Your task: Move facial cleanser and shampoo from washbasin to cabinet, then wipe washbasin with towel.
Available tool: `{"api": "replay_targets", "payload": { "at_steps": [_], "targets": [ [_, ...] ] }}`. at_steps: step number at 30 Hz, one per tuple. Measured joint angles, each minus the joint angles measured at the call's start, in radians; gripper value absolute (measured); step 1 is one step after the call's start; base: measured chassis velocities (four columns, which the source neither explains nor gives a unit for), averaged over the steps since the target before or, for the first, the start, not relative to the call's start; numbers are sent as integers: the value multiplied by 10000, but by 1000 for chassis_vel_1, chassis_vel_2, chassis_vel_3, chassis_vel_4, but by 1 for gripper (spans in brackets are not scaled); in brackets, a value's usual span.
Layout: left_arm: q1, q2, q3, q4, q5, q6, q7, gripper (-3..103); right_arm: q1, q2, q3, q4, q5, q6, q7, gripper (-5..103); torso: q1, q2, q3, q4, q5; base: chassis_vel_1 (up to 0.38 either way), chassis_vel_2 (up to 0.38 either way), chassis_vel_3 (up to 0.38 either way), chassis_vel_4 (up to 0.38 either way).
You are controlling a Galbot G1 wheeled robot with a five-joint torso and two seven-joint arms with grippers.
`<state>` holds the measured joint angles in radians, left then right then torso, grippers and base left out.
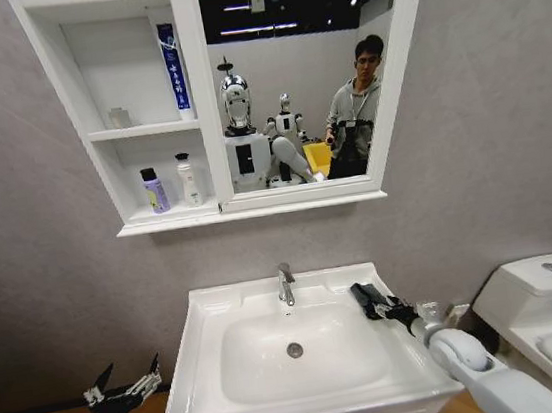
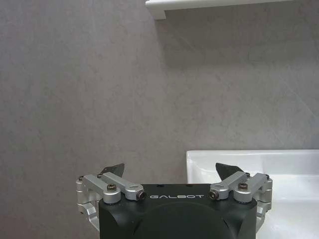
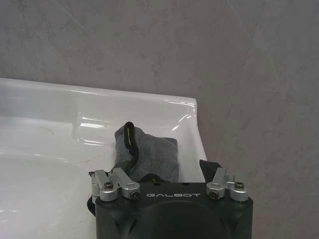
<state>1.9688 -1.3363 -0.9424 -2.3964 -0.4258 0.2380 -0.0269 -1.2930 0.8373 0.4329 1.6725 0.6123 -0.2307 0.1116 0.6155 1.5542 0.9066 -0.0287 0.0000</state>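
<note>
Right gripper (image 3: 154, 174) over crumpled grey towel (image 3: 149, 152)

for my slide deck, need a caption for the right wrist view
Right gripper open at the grey towel lying on the white washbasin rim by the grey wall.

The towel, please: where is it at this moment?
The towel lies on the washbasin's back right corner, right of the tap, directly ahead of the open right hand.

Washbasin (image 1: 211, 376) bowl open, tap (image 1: 286, 284) at rear centre, towel (image 3: 149, 154) on right rear ledge before right hand (image 3: 169, 172)
</note>
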Motion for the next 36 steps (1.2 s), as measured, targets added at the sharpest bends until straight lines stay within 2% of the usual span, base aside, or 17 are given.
{"api": "replay_targets", "payload": {
  "at_steps": [2,3,5,6,9,10,12,13,15,16,17,19,25,31,34,36],
  "targets": [
    [0,0,0,0,0,0,0,100,-598,103,419,581,-513,614,199,85,0,-1,0,0,0,0,0,0,0],
    [0,0,0,0,0,0,0,100,-598,103,419,581,-513,614,199,85,0,-1,0,0,0,0,0,0,0],
    [0,-1,0,0,0,0,0,100,-1481,409,1189,1468,-996,901,587,95,0,0,-1,3,-2,0,0,0,0],
    [0,-1,0,0,0,0,0,100,-1481,409,1189,1468,-996,901,587,95,0,0,-1,3,-2,0,0,0,0],
    [0,0,-1,-1,0,0,-1,100,-3679,1198,2643,2955,-1502,1213,817,100,0,0,-1,-1,2,0,0,0,0],
    [0,0,-1,-1,0,0,-1,100,-3679,1198,2643,2955,-1502,1213,817,100,0,0,-1,-1,2,0,0,0,0],
    [-1,1,0,0,0,0,1,100,-5418,2160,3622,4229,-1813,1446,816,100,-1,1,-3,-3,-5,0,0,0,0],
    [-1,1,0,0,0,0,1,100,-5418,2160,3622,4229,-1813,1446,816,100,-1,1,-3,-3,-5,0,0,0,0],
    [-1,-1,0,0,0,0,0,100,-6417,2953,3989,5007,-2093,1708,808,100,-2,1,-3,-2,-4,0,0,0,0],
    [0,1,0,0,-1,0,-1,100,-7297,3701,4177,5619,-2416,2062,779,100,-2,2,-4,-6,-3,0,0,0,0],
    [0,1,0,0,-1,0,-1,100,-7297,3701,4177,5619,-2416,2062,779,100,-2,2,-4,-6,-3,0,0,0,0],
    [0,0,-1,-1,0,0,0,100,-8231,4413,4234,6309,-2560,2403,684,100,-3,3,-3,-5,-6,0,0,0,0],
    [0,0,0,0,0,0,0,100,-8683,4774,4094,6947,-2666,2480,669,100,-2,2,-2,1,0,0,0,0,0],
    [0,0,0,0,0,0,0,100,-8908,4790,4163,7688,-2474,2351,671,100,-2,1,-1,1,-1,0,0,0,0],
    [0,0,0,0,0,0,0,100,-8982,4714,4248,7851,-2303,2444,486,100,-2,2,-2,0,-3,0,0,0,0],
    [0,0,0,0,0,0,0,100,-8979,4333,4538,7645,-1827,3001,-325,100,-2,2,-1,1,-1,0,0,0,0]
  ]
}}
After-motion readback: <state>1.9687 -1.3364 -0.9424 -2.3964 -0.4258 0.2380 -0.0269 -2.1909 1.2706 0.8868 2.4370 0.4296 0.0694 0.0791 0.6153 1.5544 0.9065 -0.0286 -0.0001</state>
